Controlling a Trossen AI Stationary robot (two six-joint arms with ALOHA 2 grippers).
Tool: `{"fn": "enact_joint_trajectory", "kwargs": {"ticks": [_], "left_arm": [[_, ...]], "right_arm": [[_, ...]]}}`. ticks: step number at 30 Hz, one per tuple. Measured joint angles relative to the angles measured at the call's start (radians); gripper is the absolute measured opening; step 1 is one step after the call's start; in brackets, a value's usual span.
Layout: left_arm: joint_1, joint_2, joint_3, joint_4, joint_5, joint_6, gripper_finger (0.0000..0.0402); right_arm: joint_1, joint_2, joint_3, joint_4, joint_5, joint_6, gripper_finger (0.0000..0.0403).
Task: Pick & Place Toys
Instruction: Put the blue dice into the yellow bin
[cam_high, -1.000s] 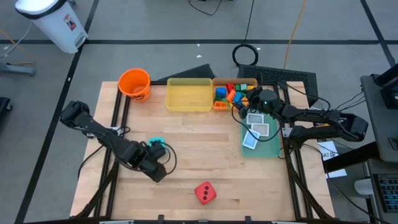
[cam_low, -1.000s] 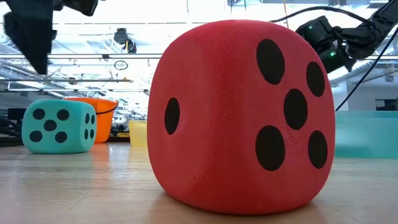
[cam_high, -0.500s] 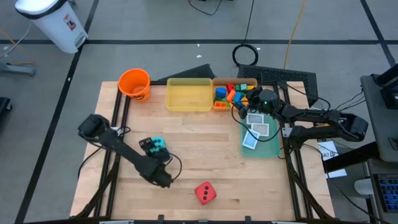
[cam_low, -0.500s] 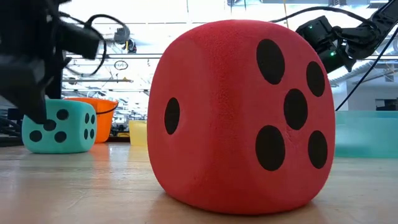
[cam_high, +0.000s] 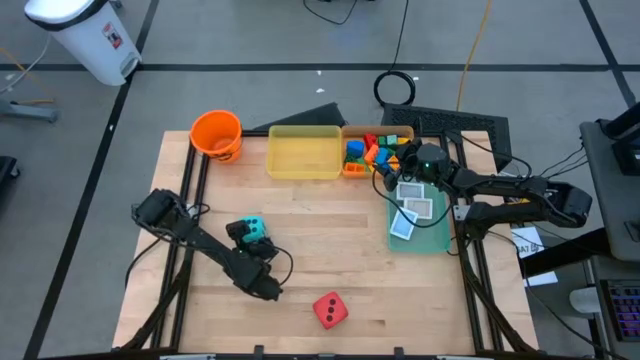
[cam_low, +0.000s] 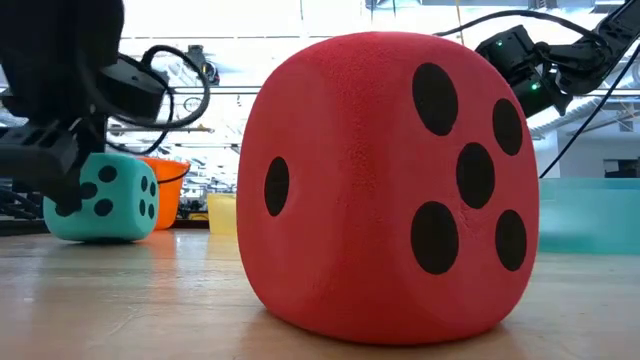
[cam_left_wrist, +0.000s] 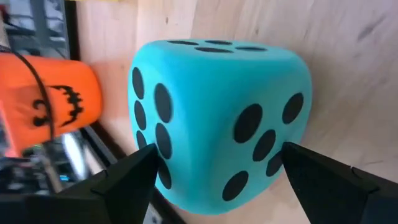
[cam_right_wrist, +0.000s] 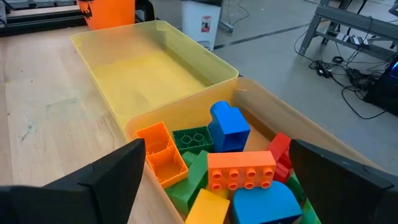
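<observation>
Cyan die (cam_left_wrist: 217, 118): on table (cam_high: 330, 225), nine o'clock of centre. Left gripper (cam_left_wrist: 214, 177) spread apart, straddling it; lower squarely, close on opposite faces. Right gripper (cam_right_wrist: 214, 186) apart over bricks (cam_right_wrist: 239, 168).

Grey floor (cam_high: 250, 40) crossed by dark tape lines surrounds the wooden table (cam_high: 330, 240); a white bin (cam_high: 85, 35) stands beyond it (far left corner); cables (cam_high: 400, 85) trail nearby.
</observation>
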Motion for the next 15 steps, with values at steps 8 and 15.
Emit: {"fn": "enact_joint_trajectory", "kwargs": {"ticks": [8, 15], "left_arm": [[0.018, -0.078, -0.002, 0.107, 0.021, -0.016, 0.0284], [0.022, -0.082, -0.001, 0.126, -0.021, 0.014, 0.0198]], "right_arm": [[0.000, 0.000, 0.000, 0.000, 0.000, 0.000, 0.0366], [0.000, 0.000, 0.000, -0.001, -0.001, 0.000, 0.0366]]}}
